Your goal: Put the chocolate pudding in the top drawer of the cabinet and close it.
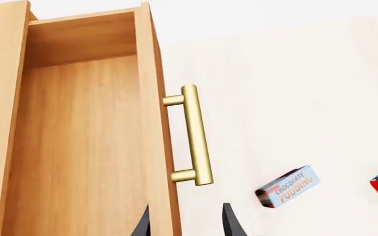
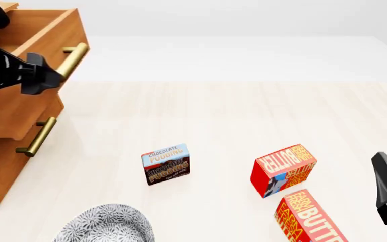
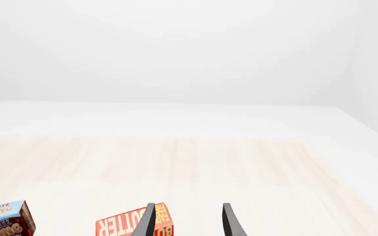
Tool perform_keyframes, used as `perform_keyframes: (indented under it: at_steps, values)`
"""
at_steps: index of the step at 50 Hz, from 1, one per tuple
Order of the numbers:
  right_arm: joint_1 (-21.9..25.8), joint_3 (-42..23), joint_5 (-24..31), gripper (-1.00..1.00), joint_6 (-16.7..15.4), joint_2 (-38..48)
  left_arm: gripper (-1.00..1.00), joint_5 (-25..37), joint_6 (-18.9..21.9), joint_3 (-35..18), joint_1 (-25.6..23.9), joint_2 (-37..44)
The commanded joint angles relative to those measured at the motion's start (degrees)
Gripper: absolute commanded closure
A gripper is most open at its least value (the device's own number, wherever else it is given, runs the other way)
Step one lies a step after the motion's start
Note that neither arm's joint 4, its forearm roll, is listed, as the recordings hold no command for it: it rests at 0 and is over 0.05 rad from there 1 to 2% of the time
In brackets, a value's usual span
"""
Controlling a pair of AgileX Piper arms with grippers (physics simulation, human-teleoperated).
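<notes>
Pale desk (image 2: 247,116): chocolate pudding (image 2: 167,164) near centre, untouched. Top drawer (image 2: 25,55) of cabinet (image 2: 5,166) pulled out, far left. Left tool (image 1: 185,221) open by handle (image 2: 72,58); right tool (image 3: 187,221) open, empty. Risk: right tool grabbing butter box (image 2: 282,170) beside pudding.

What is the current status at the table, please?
Left gripper open at the top drawer, which is pulled out. Right gripper open, empty. Chocolate pudding on the table, untouched. Nothing blocking it.

I work a bare simulated tabletop (image 2: 247,116): flat white surroundings, a wooden cabinet (image 2: 12,116), rendered grocery boxes (image 2: 284,169).
</notes>
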Motion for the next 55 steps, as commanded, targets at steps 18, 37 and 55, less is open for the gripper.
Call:
perform_keyframes:
  at_steps: [18,37,55]
  values:
    - [0.0,-0.1,0.0,-1.0,0.0,0.0,-1.0,-4.6,-0.6,4.3,-7.8,8.3]
    - [0.0,-0.1,0.0,-1.0,0.0,0.0,-1.0,-7.2,-2.0,5.1,-10.2,11.4]
    - [0.0,-0.1,0.0,-1.0,0.0,0.0,-1.0,-7.4,-2.3,3.7,-12.7,13.1]
